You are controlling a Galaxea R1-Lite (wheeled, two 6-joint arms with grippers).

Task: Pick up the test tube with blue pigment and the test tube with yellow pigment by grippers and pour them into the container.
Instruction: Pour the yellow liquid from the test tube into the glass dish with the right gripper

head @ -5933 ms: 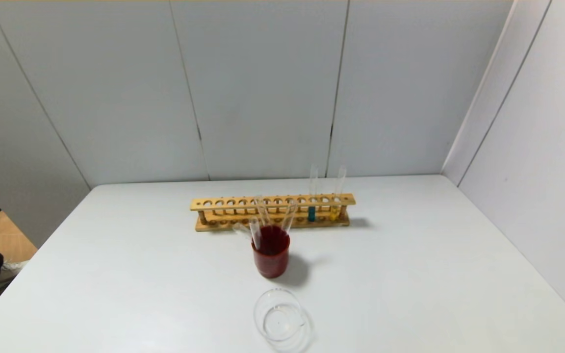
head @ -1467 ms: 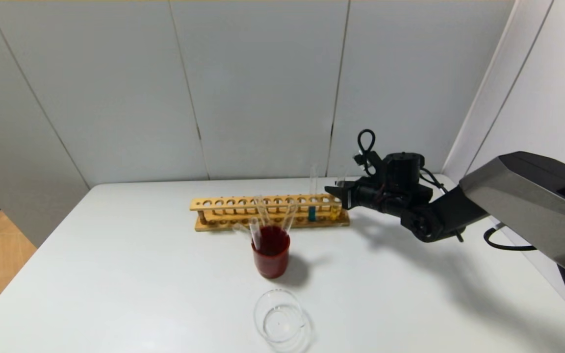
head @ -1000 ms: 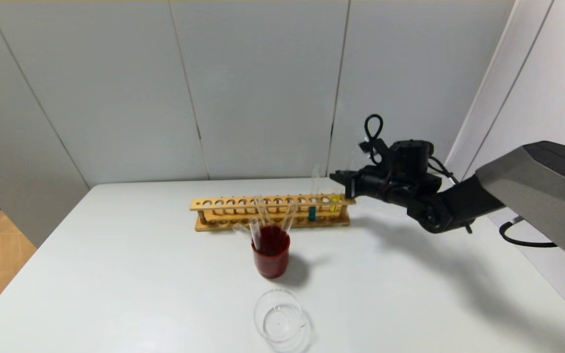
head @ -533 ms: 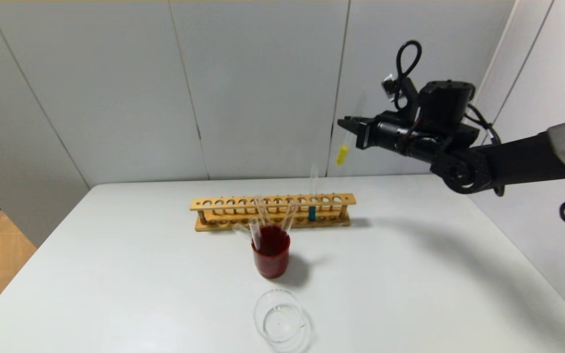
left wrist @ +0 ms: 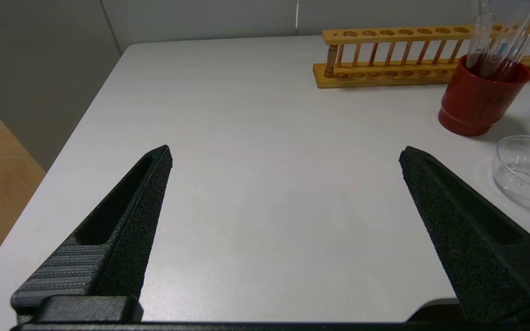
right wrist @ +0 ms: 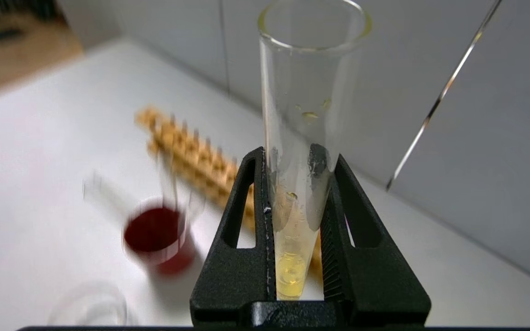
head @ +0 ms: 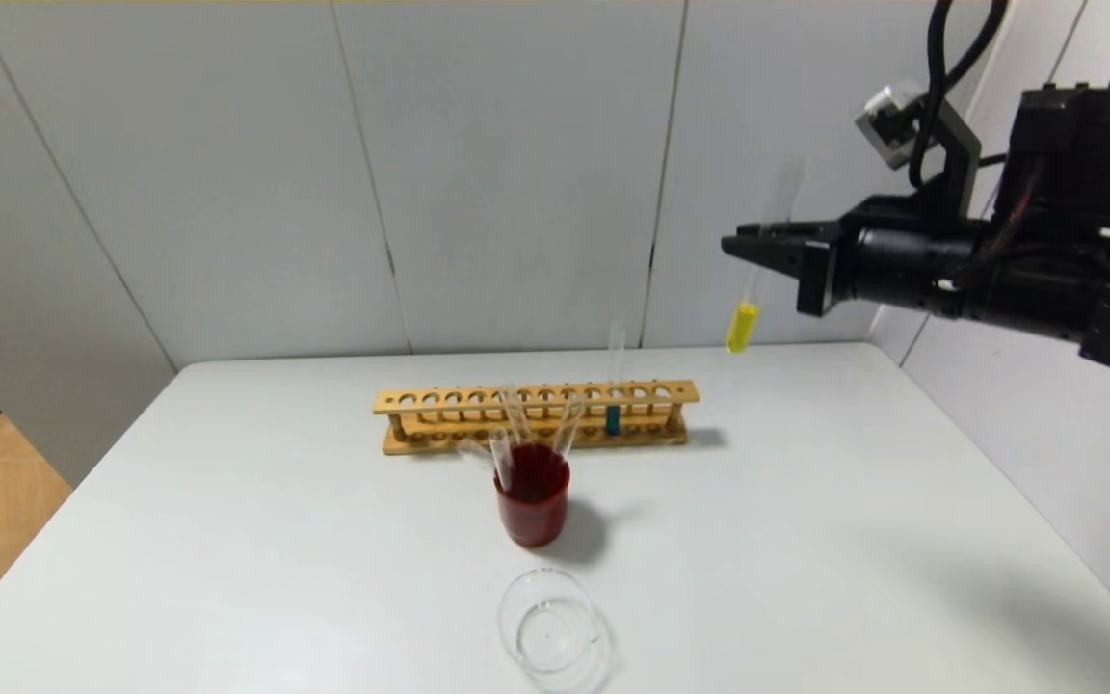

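Observation:
My right gripper (head: 757, 241) is shut on the test tube with yellow pigment (head: 743, 326) and holds it nearly upright, high above the table's far right, clear of the rack. In the right wrist view the tube (right wrist: 302, 138) stands between my fingers (right wrist: 246, 193), with the gripper (right wrist: 292, 158) closed round it. The test tube with blue pigment (head: 613, 416) stands in the wooden rack (head: 478, 400). The container (head: 547, 631) is a low clear beaker at the table's front centre; it also shows in the left wrist view (left wrist: 527, 170). My left gripper (left wrist: 285, 154) is open and empty over the table's left side.
A red cup (head: 533, 506) with several clear tubes (head: 516, 414) leaning in it stands between the rack and the container. The rack (left wrist: 412, 55) runs along the back. Grey wall panels close the table at the back and right.
My right gripper closed on the yellow tube in the rack, lifted it out and carried it up and to the right. The blue tube has not moved.

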